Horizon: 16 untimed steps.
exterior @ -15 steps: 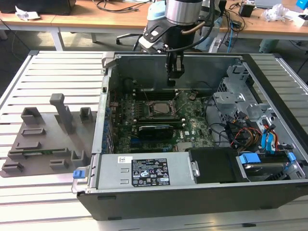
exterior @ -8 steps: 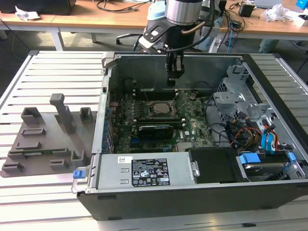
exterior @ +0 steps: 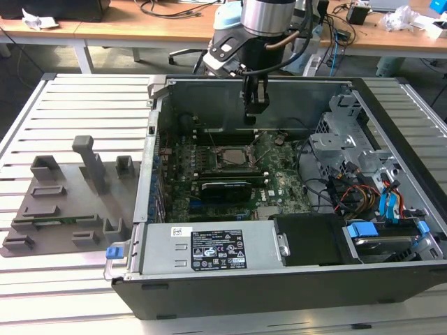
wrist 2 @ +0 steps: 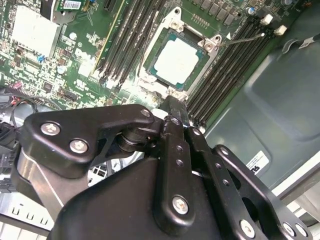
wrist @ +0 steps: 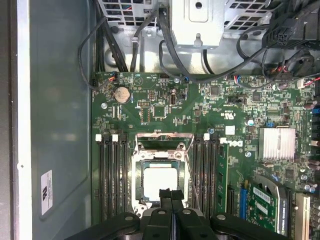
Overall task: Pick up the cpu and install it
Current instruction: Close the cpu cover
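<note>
- The black tool (exterior: pixel 255 116) hangs from the arm inside an open computer case (exterior: pixel 209 94). Its two fingers are pressed together with nothing between them, and in both wrist views the fingertips (wrist: pixel 171 196) (wrist 2: pixel 172 107) meet in a thin seam.
- Just beyond the fingertips lies the cpu (wrist: pixel 160 181) (wrist 2: pixel 176 62), a small flat square with a pale silvery top and a thin darker rim. It sits level in its socket, and the tool does not touch it.
- A metal socket frame (wrist: pixel 162 142) surrounds the chip.
- Rows of long black memory slots (wrist: pixel 111 175) run along both sides of the socket.
- All of this sits on a green motherboard (wrist: pixel 165 100).
- The case lies on a slatted tabletop (exterior: pixel 70 105), with a grey moulded holder (exterior: pixel 63 202) at the exterior view's left.
</note>
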Available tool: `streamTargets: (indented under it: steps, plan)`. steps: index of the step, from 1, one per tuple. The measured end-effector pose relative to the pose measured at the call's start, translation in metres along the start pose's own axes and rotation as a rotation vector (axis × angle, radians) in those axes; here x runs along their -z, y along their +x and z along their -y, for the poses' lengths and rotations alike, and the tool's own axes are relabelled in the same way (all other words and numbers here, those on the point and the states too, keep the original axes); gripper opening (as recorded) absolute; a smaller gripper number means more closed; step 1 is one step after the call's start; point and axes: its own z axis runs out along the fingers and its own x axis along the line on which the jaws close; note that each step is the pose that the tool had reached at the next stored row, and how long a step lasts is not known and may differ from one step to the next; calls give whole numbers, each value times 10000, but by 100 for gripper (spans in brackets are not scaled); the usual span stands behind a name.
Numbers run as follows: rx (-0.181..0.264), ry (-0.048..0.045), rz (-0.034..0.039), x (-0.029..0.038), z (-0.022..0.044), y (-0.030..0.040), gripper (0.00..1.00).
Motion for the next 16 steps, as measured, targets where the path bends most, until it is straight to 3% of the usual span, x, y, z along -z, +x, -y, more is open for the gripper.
streamTargets:
  steps: [3,4,5,6,16]
  plan:
    - [-1,0,-2,-7,-94,1,11]
    - [-1,4,-2,-12,-156,2,11]
    - [1,8,2,-27,-287,3,11]
    - [0,9,11,-31,-326,3,11]
    - [-1,12,75,-36,-501,4,11]
